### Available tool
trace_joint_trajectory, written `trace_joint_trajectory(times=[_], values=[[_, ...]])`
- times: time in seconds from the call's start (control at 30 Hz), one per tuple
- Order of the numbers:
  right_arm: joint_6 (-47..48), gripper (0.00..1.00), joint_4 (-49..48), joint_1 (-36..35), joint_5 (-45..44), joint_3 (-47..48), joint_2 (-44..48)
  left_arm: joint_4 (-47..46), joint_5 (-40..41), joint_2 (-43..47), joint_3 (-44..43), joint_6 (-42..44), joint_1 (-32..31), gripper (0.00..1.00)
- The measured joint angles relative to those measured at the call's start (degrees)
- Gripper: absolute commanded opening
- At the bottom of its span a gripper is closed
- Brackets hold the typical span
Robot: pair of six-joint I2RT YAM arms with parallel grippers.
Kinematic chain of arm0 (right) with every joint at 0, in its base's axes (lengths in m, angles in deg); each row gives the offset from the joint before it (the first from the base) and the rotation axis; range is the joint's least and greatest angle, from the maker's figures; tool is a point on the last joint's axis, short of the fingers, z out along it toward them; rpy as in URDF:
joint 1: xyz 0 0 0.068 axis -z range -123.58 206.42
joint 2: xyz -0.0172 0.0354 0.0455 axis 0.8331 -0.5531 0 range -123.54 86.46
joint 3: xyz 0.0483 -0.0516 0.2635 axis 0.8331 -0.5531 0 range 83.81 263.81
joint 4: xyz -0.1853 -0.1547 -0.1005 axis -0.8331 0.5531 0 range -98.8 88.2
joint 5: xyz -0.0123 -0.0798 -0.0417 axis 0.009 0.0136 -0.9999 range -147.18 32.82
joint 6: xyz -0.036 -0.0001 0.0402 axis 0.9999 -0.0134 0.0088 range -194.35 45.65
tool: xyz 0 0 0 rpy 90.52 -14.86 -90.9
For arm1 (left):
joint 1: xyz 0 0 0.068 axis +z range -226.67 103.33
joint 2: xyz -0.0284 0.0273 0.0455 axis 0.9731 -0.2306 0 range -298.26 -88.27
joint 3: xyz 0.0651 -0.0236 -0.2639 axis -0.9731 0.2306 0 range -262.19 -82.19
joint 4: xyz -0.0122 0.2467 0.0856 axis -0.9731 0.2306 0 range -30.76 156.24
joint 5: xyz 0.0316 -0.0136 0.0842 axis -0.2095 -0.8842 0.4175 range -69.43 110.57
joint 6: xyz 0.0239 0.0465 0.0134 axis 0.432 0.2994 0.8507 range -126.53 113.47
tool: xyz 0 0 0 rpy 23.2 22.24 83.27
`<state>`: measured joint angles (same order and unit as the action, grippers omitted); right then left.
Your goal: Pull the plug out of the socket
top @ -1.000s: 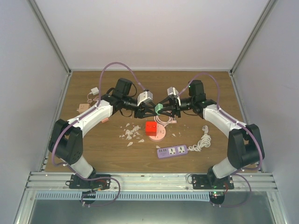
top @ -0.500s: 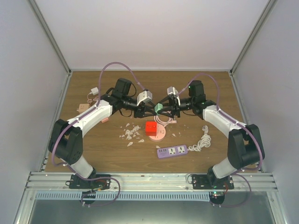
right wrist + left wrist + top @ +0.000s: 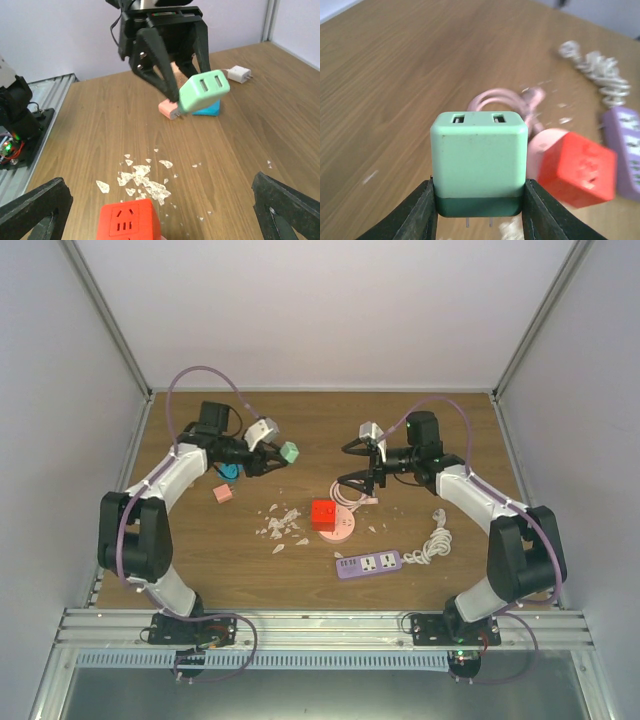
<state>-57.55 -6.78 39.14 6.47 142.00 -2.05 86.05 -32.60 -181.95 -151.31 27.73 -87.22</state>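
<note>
Green plug (image 3: 479, 162) held clamped by left gripper (image 3: 277, 455), clear of socket; right gripper (image 3: 358, 464) wide open, empty. Task judged done.

The mint-green USB charger plug (image 3: 479, 162) sits clamped between the fingers of my left claw (image 3: 479, 215), gripped at its darker green base. Its two metal prongs point downward, and its two USB ports face up toward my wrist camera. I hold it raised above the worktop, free of the socket. The red cube socket (image 3: 323, 513) rests on a pink round base (image 3: 338, 529) near the worktop centre, well apart from the plug.
</note>
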Motion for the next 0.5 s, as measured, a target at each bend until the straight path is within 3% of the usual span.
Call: trace_joint_trajectory(times=[0.5], values=[[6.6,1.0,5.5,-0.1,-4.7,0.1,-1.7,13.2,18.4,-3.9,0.6,14.6,23.4,0.22]])
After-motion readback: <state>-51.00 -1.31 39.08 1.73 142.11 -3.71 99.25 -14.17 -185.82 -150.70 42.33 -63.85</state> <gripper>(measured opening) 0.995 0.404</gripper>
